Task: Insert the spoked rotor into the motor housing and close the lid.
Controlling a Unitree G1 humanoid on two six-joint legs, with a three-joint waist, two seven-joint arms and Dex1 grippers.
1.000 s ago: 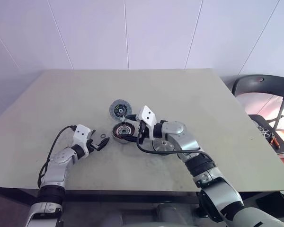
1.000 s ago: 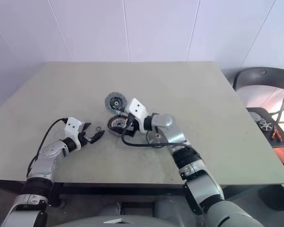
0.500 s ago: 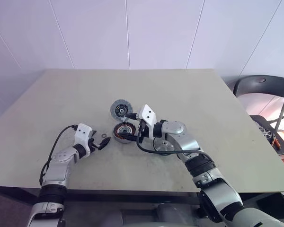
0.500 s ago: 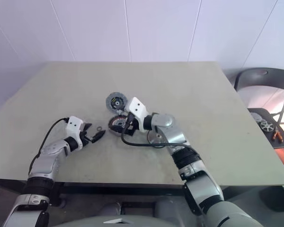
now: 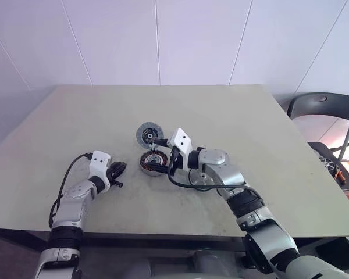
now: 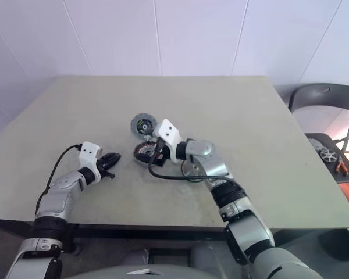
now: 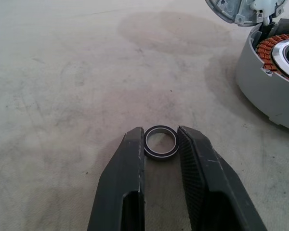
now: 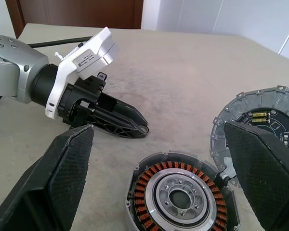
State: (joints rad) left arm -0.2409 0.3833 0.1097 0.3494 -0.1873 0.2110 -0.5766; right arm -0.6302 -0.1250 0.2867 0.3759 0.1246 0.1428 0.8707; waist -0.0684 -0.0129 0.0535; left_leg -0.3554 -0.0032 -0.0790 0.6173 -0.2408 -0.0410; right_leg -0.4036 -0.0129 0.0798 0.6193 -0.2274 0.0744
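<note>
A: Left eye view first. Where to find the spoked rotor [image 5: 202, 178]?

B: Lying flat on the table [image 5: 250, 116], toward the near edge. Just to the right of the motor housing [image 5: 152, 162], partly tucked under the right forearm. Held by neither gripper.

A: Likely to handle how?

B: Probably stiff and fairly weighty for so small a wheel, with a metal rim and no give. Smooth at the rim, so perhaps slippery between hard black fingers. Best taken across the rim at two opposite points. Better not pinched by the pale spokes or the hub. Might also snap down toward the copper windings if magnetic, so worth lowering squarely. Only a guess.

A: And around it?

B: Housing open-topped, with windings and silver hub exposed, empty of any rotor so far. Lid [image 5: 146, 133] swung back flat on the housing's far side, joined at its rim, toward the table's middle.

A: Right gripper [image 8: 157, 126]?

B: Spread wide, one finger on either side of the housing, touching nothing as far as can be seen.

A: Left gripper [image 7: 160, 131]?

B: Off to the housing's left, nearer the table's left edge. Drawn in on a small dark ring [image 7: 161, 143] resting on the table, fingers [image 7: 135, 144] against both its sides. Not the rotor, so not yet on the task's main piece.
</note>
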